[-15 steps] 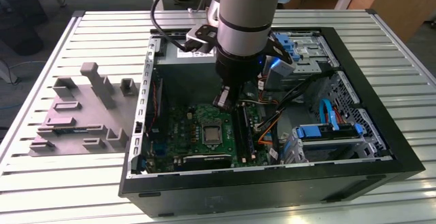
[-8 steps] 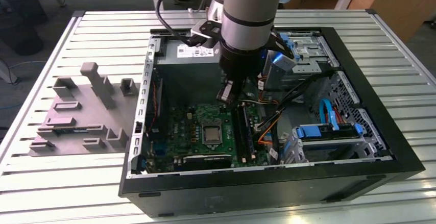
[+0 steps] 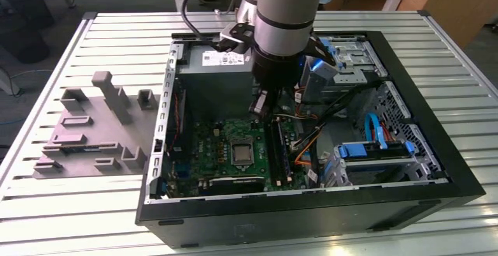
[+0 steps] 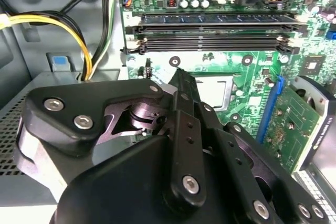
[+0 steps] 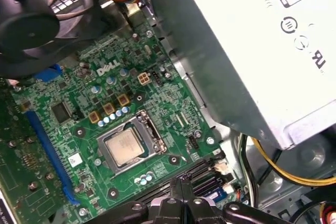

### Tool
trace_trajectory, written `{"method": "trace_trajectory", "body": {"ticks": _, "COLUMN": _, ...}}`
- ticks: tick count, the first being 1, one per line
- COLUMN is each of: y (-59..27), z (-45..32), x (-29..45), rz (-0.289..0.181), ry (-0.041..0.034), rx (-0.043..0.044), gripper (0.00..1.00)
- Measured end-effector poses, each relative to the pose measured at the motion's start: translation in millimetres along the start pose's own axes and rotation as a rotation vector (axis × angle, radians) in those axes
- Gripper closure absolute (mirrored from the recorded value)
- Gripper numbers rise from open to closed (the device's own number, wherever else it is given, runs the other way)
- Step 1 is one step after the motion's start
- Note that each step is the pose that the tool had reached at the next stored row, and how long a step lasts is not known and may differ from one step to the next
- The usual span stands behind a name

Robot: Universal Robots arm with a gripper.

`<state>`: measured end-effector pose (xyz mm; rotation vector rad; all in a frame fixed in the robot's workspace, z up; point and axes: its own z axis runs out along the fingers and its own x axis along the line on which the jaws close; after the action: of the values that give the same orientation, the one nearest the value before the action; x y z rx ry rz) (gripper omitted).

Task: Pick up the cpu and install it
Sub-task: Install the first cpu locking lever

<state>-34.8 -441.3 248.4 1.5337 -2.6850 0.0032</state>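
The computer case [image 3: 465, 171] lies open on the slatted table [image 3: 78, 209], and the arm reaches down into it with the gripper [image 3: 262, 105] hanging over the green board [image 5: 79, 93]. In the first wrist view the cpu [image 5: 125, 148] already sits inside its metal-framed socket [image 5: 147, 123], silvery top up, looking flat and square to the frame. The gripper's fingertips [image 5: 182, 184] are drawn narrow, pressed together with nothing between them, poised apart from the chip and close over the memory slots [image 4: 210, 30] beside the socket.

To my eye the placing is what matters here, and doing it well means the chip rests level with every edge inside the frame and is never pushed or slid. I cannot tell whether the socket's clamp is down. The space is tight: the big grey power box [image 5: 252, 51] stands on one side and yellow wires [image 4: 79, 35] run near, so any movement should be slow and straight, well clear of the memory slots and the chip
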Motion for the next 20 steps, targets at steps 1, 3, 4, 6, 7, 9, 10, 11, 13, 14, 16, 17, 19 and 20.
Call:
{"method": "trace_trajectory", "body": {"ticks": 1, "y": 0.3, "z": 0.6, "x": -0.9, "rz": 0.000, "ry": -0.0001, "rx": 0.0000, "gripper": 0.89}}
{"method": "trace_trajectory", "body": {"ticks": 3, "y": 1.4, "z": 1.6, "x": -3.0, "rz": 0.000, "ry": -0.0001, "rx": -0.0001, "gripper": 0.89}}
{"method": "trace_trajectory", "body": {"ticks": 4, "y": 2.1, "z": 2.1, "x": -4.3, "rz": 0.000, "ry": -0.0002, "rx": 0.0000, "gripper": 0.89}}
{"method": "trace_trajectory", "body": {"ticks": 6, "y": 4.0, "z": 3.0, "x": -7.5, "rz": 0.000, "ry": -0.0001, "rx": 0.0000, "gripper": 0.89}}
{"method": "trace_trajectory", "body": {"ticks": 7, "y": 4.8, "z": 3.4, "x": -9.0, "rz": 0.000, "ry": 0.0000, "rx": 0.0000, "gripper": 0.89}}
{"method": "trace_trajectory", "body": {"ticks": 9, "y": 6.1, "z": 4.4, "x": -11.3, "rz": 0.000, "ry": -0.0002, "rx": 0.0000, "gripper": 0.89}}
{"method": "trace_trajectory", "body": {"ticks": 10, "y": 6.5, "z": 4.9, "x": -12.0, "rz": 0.000, "ry": -0.0002, "rx": -0.0001, "gripper": 0.89}}
{"method": "trace_trajectory", "body": {"ticks": 11, "y": 6.8, "z": 5.5, "x": -12.6, "rz": 0.000, "ry": -0.0002, "rx": 0.0000, "gripper": 0.89}}
{"method": "trace_trajectory", "body": {"ticks": 13, "y": 7.7, "z": 6.6, "x": -14.1, "rz": 0.000, "ry": -0.0002, "rx": 0.0000, "gripper": 0.89}}
{"method": "trace_trajectory", "body": {"ticks": 14, "y": 8.2, "z": 7.2, "x": -14.8, "rz": 0.000, "ry": -0.0002, "rx": 0.0000, "gripper": 0.89}}
{"method": "trace_trajectory", "body": {"ticks": 16, "y": 9.7, "z": 8.1, "x": -15.5, "rz": 0.000, "ry": -0.0003, "rx": -0.0001, "gripper": 0.89}}
{"method": "trace_trajectory", "body": {"ticks": 17, "y": 10.5, "z": 8.5, "x": -15.7, "rz": 0.000, "ry": -0.0003, "rx": -0.0001, "gripper": 0.89}}
{"method": "trace_trajectory", "body": {"ticks": 19, "y": 12.2, "z": 9.3, "x": -16.2, "rz": 0.000, "ry": -0.0004, "rx": -0.0002, "gripper": 0.89}}
{"method": "trace_trajectory", "body": {"ticks": 20, "y": 13.1, "z": 9.7, "x": -16.5, "rz": 0.000, "ry": -0.0002, "rx": -0.0001, "gripper": 0.89}}
